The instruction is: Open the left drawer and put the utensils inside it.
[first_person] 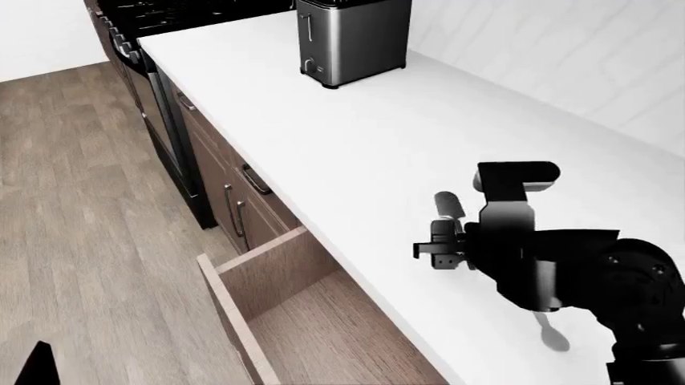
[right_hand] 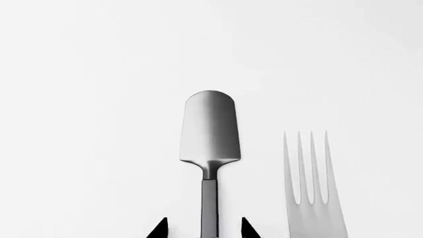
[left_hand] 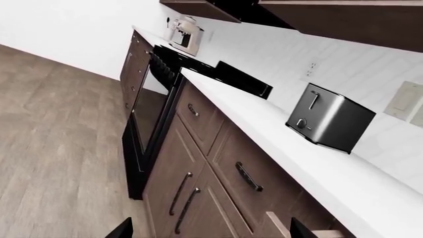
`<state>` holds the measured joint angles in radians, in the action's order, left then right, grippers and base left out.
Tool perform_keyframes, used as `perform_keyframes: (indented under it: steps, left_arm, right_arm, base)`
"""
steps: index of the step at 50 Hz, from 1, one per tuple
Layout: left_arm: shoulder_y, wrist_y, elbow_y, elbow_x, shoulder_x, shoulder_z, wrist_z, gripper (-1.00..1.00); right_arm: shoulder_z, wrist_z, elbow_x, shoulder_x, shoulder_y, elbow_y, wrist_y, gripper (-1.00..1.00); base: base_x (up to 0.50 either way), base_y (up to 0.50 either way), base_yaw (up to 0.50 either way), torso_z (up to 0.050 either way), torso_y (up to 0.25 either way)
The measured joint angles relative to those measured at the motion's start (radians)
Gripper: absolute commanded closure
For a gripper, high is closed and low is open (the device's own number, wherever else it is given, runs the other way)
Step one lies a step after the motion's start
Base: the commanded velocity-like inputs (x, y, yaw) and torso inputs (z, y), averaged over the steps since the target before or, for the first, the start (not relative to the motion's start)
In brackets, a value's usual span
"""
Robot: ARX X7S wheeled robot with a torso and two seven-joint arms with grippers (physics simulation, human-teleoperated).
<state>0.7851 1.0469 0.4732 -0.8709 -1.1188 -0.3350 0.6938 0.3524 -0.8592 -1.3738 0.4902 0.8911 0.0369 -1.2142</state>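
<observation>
The right gripper (right_hand: 205, 229) hangs over the spatula (right_hand: 209, 134) on the counter (first_person: 354, 136), fingers spread either side of its thin handle, holding nothing. The handle runs straight out from the gripper, with the fork (right_hand: 310, 198) parallel just beside it. The drawer (first_person: 310, 321) beside the spatula is open. The left gripper (left_hand: 208, 230) is open and farther off.

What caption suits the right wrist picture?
Right claw open astride the spatula handle, fork lying alongside on the white counter.

- White countertop (first_person: 354, 136) along a pale tiled wall (left_hand: 357, 64).
- Steel toaster (first_person: 351, 40) stands on it.
- Black oven (left_hand: 148, 106) among brown cabinets (left_hand: 191, 198).
- Grey-brown wood floor (first_person: 96, 200).
</observation>
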Motion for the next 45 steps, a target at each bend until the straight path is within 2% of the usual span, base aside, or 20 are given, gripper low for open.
perform_keyframes:
  steps: [22, 45]
  left_arm:
    - [0.000, 0.000, 0.002, 0.005, 0.006, -0.004, -0.012, -1.00]
    - [0.000, 0.000, 0.001, -0.009, 0.015, 0.000, -0.036, -1.00]
  right_arm:
    - [0.043, 0.059, 0.033, 0.016, -0.025, -0.044, 0.059, 1.00]
    - [0.057, -0.042, 0.014, 0.050, -0.045, -0.138, 0.034, 1.00]
  base:
    - [0.00, 0.00, 0.00, 0.000, 0.000]
    - [0.00, 0.00, 0.00, 0.000, 0.000]
